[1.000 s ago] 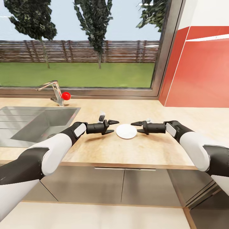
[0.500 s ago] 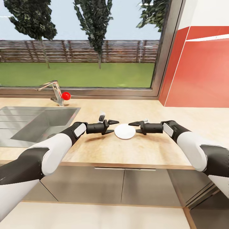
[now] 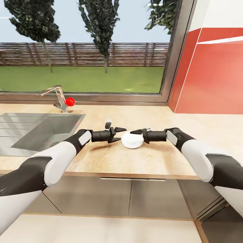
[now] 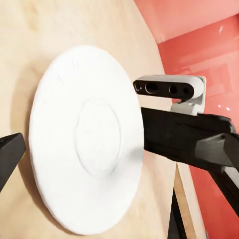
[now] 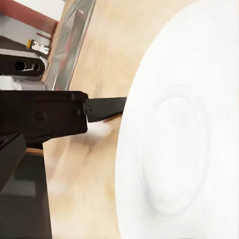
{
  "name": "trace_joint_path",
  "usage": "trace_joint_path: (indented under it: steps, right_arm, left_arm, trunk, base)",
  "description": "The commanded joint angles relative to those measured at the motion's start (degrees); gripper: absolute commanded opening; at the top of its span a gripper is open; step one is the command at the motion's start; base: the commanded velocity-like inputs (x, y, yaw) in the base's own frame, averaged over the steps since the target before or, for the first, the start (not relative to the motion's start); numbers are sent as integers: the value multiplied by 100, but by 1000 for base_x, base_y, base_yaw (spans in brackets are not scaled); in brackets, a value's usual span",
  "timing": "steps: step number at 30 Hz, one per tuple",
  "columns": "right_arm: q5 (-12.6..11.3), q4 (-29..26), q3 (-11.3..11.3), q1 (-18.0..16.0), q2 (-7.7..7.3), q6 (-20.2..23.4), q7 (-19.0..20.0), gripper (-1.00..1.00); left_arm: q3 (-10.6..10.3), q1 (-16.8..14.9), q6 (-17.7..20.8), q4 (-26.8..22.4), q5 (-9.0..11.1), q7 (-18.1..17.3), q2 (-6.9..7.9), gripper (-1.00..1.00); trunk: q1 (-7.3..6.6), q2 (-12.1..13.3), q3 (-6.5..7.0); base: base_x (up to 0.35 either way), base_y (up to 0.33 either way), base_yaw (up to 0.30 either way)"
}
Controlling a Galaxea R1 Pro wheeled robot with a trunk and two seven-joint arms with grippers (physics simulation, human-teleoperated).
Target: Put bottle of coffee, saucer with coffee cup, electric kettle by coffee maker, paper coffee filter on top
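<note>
The right gripper (image 3: 134, 132) reaches over the white saucer (image 3: 131, 140) tilted up off the countertop (image 3: 158, 158), fingers spread, left gripper (image 3: 120, 133) spread just beside it, so this looks like the saucer step, next needing a rim pinch.

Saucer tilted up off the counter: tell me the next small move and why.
Probably ease the right gripper a little further in and close its jaws on the near rim. The saucer is tilted up off the countertop between both grippers; the right one reaches over its edge, while the left gripper waits beside it.
</note>
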Motion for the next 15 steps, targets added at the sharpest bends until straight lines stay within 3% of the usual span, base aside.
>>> trace_joint_path:
  steps: [1, 15]
  right_arm:
    - [31, 2, 92, -1, 25, 43, -11, 100]
    - [37, 0, 84, -1, 212, 43, -18, 100]
  left_arm:
    - [16, -4, 35, 0, 3, -5, -1, 100]
    - [16, -4, 35, -4, 3, -7, -1, 100]
  trunk:
    - [0, -2, -6]
    - [0, -2, -6]
  base:
    - [0, 0, 0]
    - [0, 0, 0]
